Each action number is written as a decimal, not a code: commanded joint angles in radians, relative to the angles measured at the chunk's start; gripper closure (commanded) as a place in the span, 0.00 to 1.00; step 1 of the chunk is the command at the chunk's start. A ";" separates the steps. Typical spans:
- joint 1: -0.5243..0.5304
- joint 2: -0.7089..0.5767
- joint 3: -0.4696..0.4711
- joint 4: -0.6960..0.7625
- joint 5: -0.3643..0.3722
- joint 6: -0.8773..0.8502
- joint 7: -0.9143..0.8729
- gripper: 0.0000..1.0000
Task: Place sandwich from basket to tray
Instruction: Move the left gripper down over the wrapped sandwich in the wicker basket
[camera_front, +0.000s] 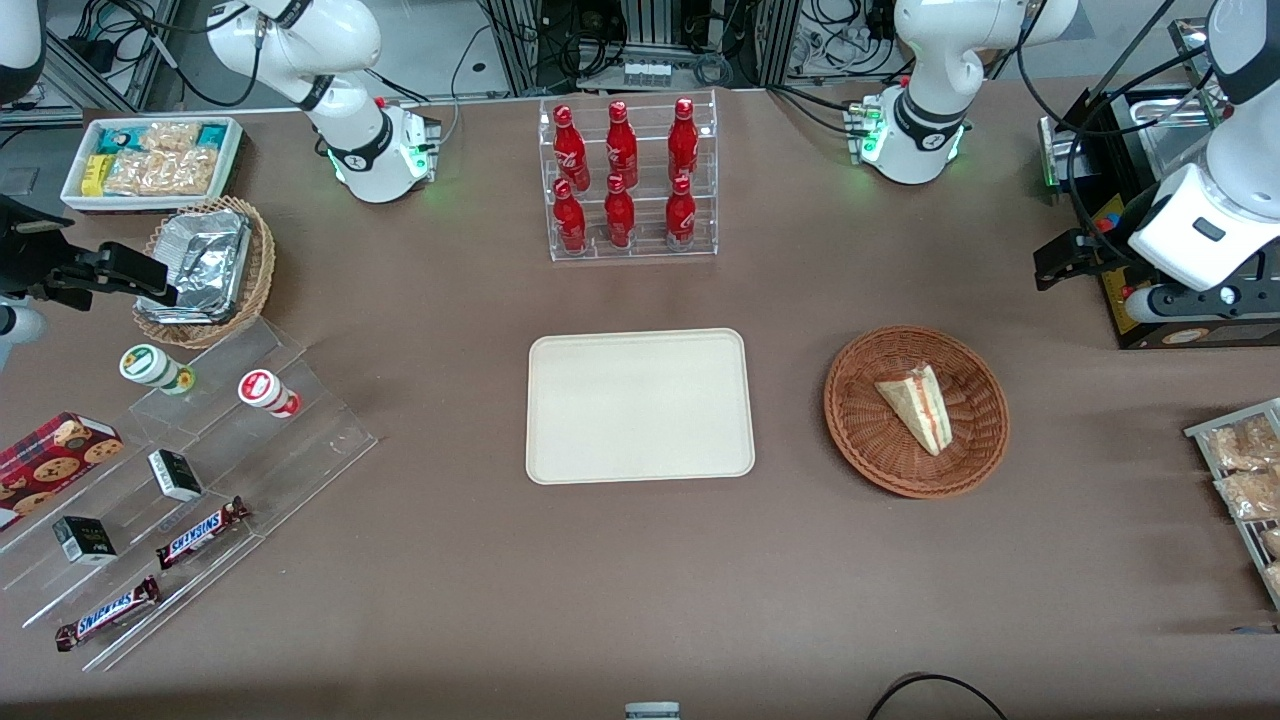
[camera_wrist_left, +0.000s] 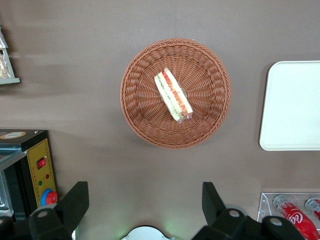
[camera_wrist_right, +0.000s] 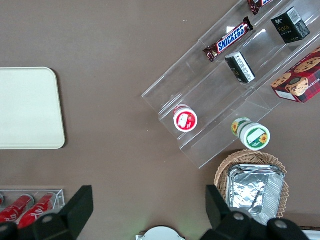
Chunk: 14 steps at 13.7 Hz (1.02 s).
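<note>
The sandwich (camera_front: 915, 405) (camera_wrist_left: 172, 94), a pale wedge with red and green filling, lies in the reddish-brown wicker basket (camera_front: 850, 420) (camera_wrist_left: 140, 110). The cream tray (camera_front: 640, 405) (camera_wrist_left: 292, 105) (camera_wrist_right: 27, 107) sits bare beside the basket, toward the table's middle. My gripper (camera_front: 1050, 268) (camera_wrist_left: 144, 195) hangs high above the table, farther from the front camera than the basket and toward the working arm's end. It is open, with only bare tabletop between its fingers, well apart from the sandwich.
A clear rack of red bottles (camera_front: 627, 180) stands farther back than the tray. A black control box (camera_front: 1150, 310) (camera_wrist_left: 30, 170) sits under my arm. Snack packs on a rack (camera_front: 1245, 480) lie near the table's edge. Acrylic steps (camera_front: 180, 480), foil packs (camera_front: 205, 265) and a white bin (camera_front: 150, 160) fill the parked arm's end.
</note>
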 joint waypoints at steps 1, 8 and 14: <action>-0.013 0.007 0.006 0.025 0.013 -0.006 0.006 0.00; -0.018 0.044 0.001 -0.061 0.002 0.002 0.004 0.00; -0.041 0.053 0.001 -0.298 0.012 0.222 -0.005 0.00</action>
